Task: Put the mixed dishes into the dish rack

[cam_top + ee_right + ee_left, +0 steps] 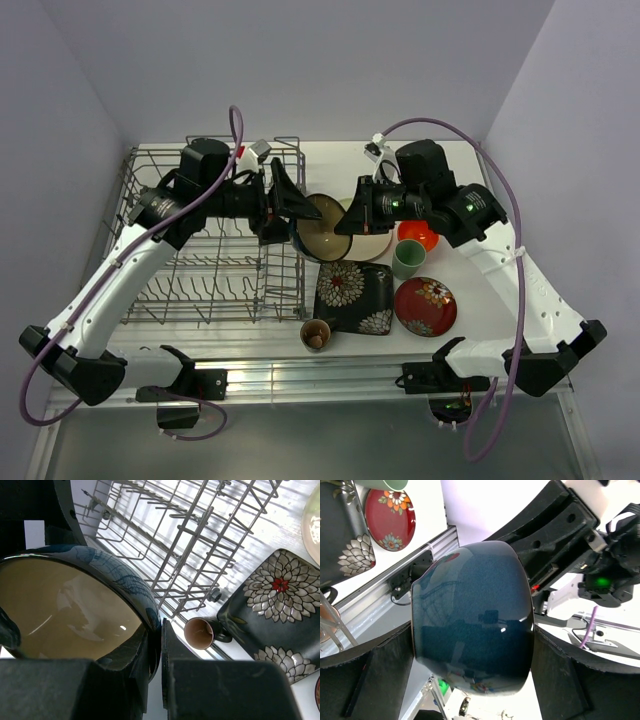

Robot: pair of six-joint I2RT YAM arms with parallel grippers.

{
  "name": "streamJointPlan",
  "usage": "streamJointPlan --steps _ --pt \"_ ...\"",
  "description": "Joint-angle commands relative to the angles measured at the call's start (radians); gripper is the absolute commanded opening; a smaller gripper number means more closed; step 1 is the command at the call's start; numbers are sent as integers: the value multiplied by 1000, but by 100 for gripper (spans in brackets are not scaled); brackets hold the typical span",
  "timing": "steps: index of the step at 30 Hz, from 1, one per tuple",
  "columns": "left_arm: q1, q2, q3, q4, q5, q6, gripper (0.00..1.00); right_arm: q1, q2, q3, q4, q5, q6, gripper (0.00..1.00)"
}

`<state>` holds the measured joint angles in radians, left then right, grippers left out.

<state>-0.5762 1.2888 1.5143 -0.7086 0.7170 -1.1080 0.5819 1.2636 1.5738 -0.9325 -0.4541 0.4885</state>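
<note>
The right tool (pixel 156 630) is pressed together on the rim of the dark blue bowl (pixel 60 610), one finger inside against the tan lining and one outside on the blue glaze. In the overhead view this tool (pixel 352 220) meets the bowl (pixel 322 232) from the right, at the centre of the frame. The left tool (pixel 473 640) faces it from the other side. Its fingers (pixel 380 680) stand spread wide, one at each flank of the bowl's blue underside (pixel 472 605). Whether the pads press on the glaze or only stand beside it I cannot tell. The bowl is tipped up on edge, its tan hollow turned toward the right arm.

Just left of the bowl in the overhead view is the right wall of the dish rack (pixel 200 270), a grey wire basket filling the left half of the counter (pixel 330 160). From the right wrist its tines (pixel 200 535) cross the upper middle of the frame.

Below the bowl in the overhead view lies the black square floral plate (pixel 355 297), with the brown cup (pixel 315 335) at its lower left corner. The red floral plate (pixel 425 305) lies flat to its right. Above that stand the green cup (pixel 408 258) and the orange bowl (pixel 418 233). A pale round plate (pixel 375 245) shows beneath the right tool.
</note>
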Motion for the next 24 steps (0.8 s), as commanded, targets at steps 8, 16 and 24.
streamJointPlan --steps 8,16,24 --pt "41 -112 -35 178 133 -50 83 -16 -35 -32 67 3 16 0" --pt "44 -100 -43 187 148 -47 76 -16 -13 -12 72 -12 24 0" --pt "53 -72 -3 112 133 16 0 -16 2 -2 67 2 13 0"
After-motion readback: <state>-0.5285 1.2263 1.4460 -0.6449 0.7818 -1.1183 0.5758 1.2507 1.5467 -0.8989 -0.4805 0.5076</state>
